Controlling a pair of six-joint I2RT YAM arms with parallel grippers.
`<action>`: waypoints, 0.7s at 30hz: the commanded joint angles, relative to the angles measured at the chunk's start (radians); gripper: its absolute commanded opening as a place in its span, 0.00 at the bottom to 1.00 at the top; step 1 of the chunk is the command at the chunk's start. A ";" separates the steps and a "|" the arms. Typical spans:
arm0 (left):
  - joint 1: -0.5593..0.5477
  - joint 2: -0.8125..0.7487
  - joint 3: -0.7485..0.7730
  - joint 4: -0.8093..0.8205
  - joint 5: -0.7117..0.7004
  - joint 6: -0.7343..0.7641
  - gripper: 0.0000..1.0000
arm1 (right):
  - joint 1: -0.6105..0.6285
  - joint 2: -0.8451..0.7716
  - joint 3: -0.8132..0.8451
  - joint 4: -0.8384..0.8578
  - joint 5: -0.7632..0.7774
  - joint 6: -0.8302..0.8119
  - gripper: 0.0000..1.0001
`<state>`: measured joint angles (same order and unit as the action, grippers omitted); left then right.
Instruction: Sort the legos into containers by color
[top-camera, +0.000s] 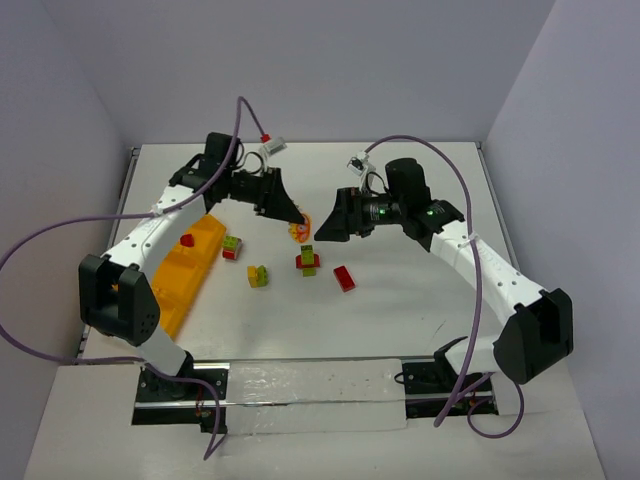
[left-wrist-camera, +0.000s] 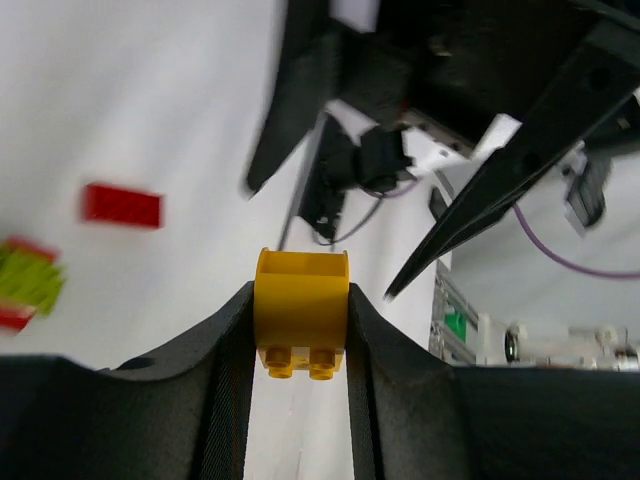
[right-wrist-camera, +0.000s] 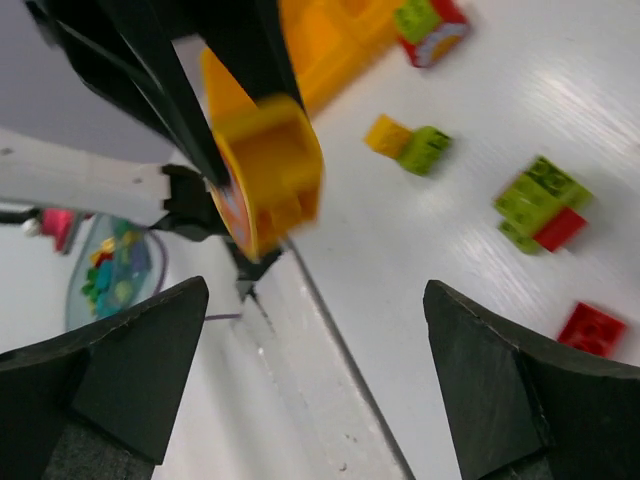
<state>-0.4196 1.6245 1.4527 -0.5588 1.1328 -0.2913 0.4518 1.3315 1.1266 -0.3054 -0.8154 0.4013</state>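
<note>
My left gripper (top-camera: 298, 222) is shut on a yellow lego (top-camera: 298, 231) and holds it above the table's middle. In the left wrist view the lego (left-wrist-camera: 302, 310) sits clamped between both fingers (left-wrist-camera: 225, 380), studs towards the camera. My right gripper (top-camera: 322, 232) is open and empty, facing the left one closely. In the right wrist view the jaws stand wide apart and the yellow lego (right-wrist-camera: 268, 170) hangs just ahead of them. The orange-yellow tray (top-camera: 185, 270) lies at the left with a red lego (top-camera: 187, 240) in one compartment.
Loose on the table: a green-red clump (top-camera: 232, 247) beside the tray, a yellow-green clump (top-camera: 258, 276), a green-red clump (top-camera: 308, 262) and a red brick (top-camera: 344, 278). Walls enclose the table at the back and sides.
</note>
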 joint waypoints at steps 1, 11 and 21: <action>0.162 -0.096 -0.066 -0.091 -0.145 -0.017 0.00 | -0.015 -0.056 0.062 -0.161 0.278 -0.070 0.97; 0.503 -0.336 -0.222 -0.237 -0.930 -0.271 0.00 | -0.031 -0.143 0.021 -0.243 0.596 -0.082 0.99; 0.585 -0.306 -0.255 -0.328 -1.506 -0.419 0.00 | -0.036 -0.132 -0.002 -0.236 0.613 -0.080 0.99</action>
<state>0.1508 1.2987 1.2104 -0.8455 -0.1123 -0.6359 0.4244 1.2083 1.1358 -0.5468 -0.2388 0.3374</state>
